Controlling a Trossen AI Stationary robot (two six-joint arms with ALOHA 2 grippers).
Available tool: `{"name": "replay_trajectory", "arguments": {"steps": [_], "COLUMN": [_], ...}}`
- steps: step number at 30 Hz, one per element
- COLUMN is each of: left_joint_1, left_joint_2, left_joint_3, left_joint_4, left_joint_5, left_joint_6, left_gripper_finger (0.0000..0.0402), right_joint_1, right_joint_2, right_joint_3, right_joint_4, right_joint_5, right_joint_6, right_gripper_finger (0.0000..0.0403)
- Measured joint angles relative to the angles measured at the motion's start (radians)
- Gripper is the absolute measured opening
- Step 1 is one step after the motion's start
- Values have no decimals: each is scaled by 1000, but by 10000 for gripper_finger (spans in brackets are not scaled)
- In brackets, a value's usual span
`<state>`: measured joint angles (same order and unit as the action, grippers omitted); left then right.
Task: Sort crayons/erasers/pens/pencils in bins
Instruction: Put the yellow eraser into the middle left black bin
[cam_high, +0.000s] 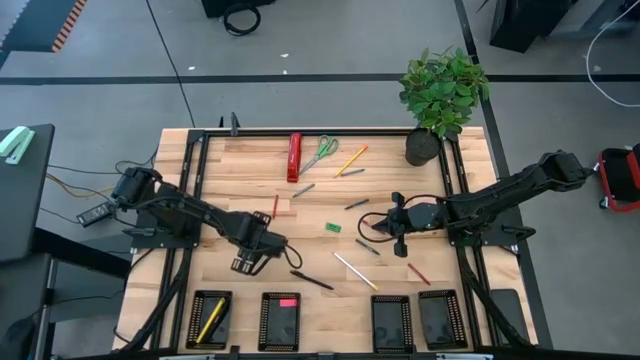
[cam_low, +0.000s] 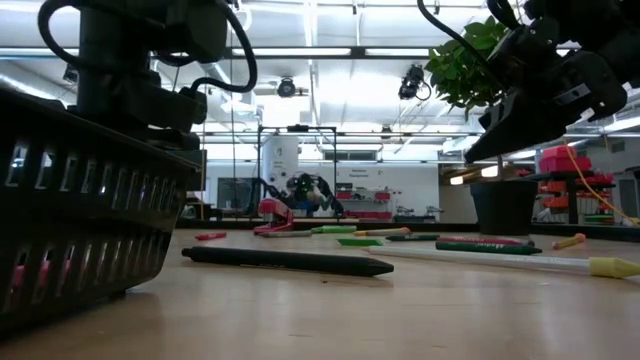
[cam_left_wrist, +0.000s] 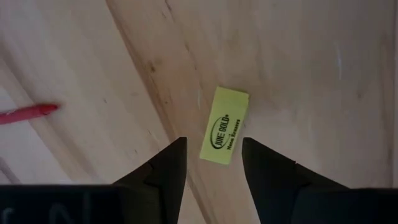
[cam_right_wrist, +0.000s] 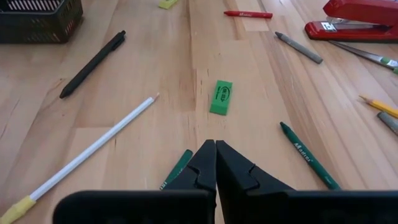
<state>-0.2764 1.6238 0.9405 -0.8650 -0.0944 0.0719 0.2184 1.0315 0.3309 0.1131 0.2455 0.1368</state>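
Note:
My left gripper (cam_left_wrist: 213, 144) is open and points down over the yellow eraser (cam_left_wrist: 224, 126), which lies flat on the table with one finger on either side of its near end. In the high view this gripper (cam_high: 258, 247) hides the eraser. My right gripper (cam_right_wrist: 216, 149) is shut and empty, well above the table, with the green eraser (cam_right_wrist: 221, 98) lying a short way ahead of it (cam_high: 333, 228). Four black bins line the near edge; the leftmost (cam_high: 210, 320) holds a yellow stick, and the second (cam_high: 280, 320) holds the pink eraser (cam_high: 287, 302).
Around the grippers lie loose sticks: a black pen (cam_high: 312, 280), a whitish pencil (cam_high: 355, 270), green markers (cam_right_wrist: 309, 163), red crayons (cam_high: 275, 207) (cam_high: 418, 273) and a grey pen (cam_right_wrist: 298, 47). A red stapler (cam_high: 294, 157), scissors (cam_high: 320, 152) and a potted plant (cam_high: 440, 100) stand toward the far edge.

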Motion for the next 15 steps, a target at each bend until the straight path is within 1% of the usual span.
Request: {"name": "replay_trajectory", "arguments": {"steps": [4, 8, 15], "left_joint_1": [7, 7, 12], "left_joint_2": [0, 0, 17], "left_joint_3": [0, 0, 1], "left_joint_4": [0, 0, 8], "left_joint_5": [18, 51, 45], "left_joint_6": [5, 41, 45], "left_gripper_finger": [165, 165, 165], "right_joint_1": [0, 0, 0], "right_joint_2": [0, 0, 0], "right_joint_3": [0, 0, 0], "right_joint_4": [0, 0, 0], "right_joint_5": [0, 0, 0], "right_joint_6": [0, 0, 0], "right_gripper_finger": [11, 11, 11]}}
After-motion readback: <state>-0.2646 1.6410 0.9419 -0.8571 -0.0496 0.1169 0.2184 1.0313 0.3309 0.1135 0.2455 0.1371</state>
